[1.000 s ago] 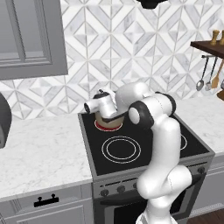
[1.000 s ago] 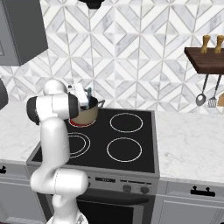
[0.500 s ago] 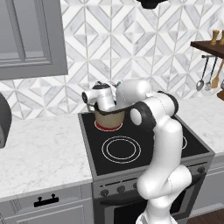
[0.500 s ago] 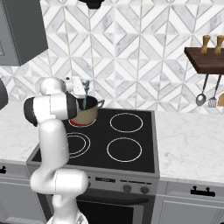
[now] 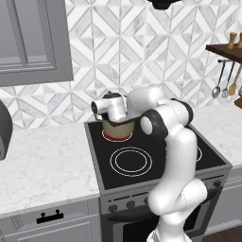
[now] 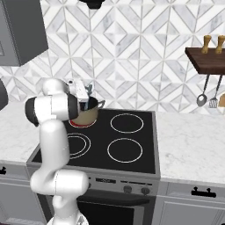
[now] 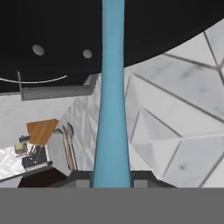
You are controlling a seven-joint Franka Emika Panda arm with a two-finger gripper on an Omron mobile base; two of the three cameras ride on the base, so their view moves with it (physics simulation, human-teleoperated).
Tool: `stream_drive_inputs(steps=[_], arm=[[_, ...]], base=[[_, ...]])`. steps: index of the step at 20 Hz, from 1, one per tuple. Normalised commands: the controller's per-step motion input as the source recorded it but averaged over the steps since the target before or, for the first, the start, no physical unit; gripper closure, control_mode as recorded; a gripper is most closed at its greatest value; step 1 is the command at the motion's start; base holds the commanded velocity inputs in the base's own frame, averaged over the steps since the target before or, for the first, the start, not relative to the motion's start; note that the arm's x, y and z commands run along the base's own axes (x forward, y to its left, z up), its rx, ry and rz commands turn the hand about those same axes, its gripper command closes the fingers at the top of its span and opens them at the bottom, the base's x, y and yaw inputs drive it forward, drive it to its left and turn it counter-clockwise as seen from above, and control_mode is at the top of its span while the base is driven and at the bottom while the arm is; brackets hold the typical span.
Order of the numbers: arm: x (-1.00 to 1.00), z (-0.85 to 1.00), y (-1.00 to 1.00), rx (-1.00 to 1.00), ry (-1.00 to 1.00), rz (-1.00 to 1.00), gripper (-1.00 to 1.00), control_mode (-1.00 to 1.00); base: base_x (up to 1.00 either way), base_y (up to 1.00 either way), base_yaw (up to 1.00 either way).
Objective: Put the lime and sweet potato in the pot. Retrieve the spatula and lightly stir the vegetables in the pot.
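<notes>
We judge that we are in the last step: the stirring with the long blue spatula (image 7: 113,100), whose handle runs straight up between the two dark tips of our end effector (image 7: 112,178) in the hand view. The end effector is pressed together on this handle and pinches it. In the base views the squat round tan-beige pot (image 5: 117,128) stands on the red-glowing rear left burner of the black glass stove (image 5: 142,165), and our hand hangs just above it, turned sideways, with the blue spatula (image 6: 89,91) rising near the grey rim. We cannot tell if the lime and the sweet potato lie inside, because the hand covers the pot's mouth. The white arm is folded, elbow high. Next, we think, the blade must go down inside the pot and move gently, without pushing the wall.
</notes>
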Motion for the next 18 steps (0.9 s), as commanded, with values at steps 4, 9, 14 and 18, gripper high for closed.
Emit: stream_drive_inputs(steps=[4, 9, 14, 18], arm=[[0.0, -0.68, 0.0, 0.0, 0.0, 0.0, 1.0, -1.0], [0.0, 0.17, 0.01, 0.0, 0.06, 0.0, 1.0, -1.0], [-0.08, 0.77, 0.05, 0.0, 0.18, 0.04, 1.0, -1.0], [-0.11, 0.23, 0.14, 0.0, 0.28, 0.12, 1.0, -1.0]], base=[[0.0, 0.0, 0.0], [0.0, 0.0, 0.0], [0.0, 0.0, 0.0], [0.0, 0.0, 0.0]])
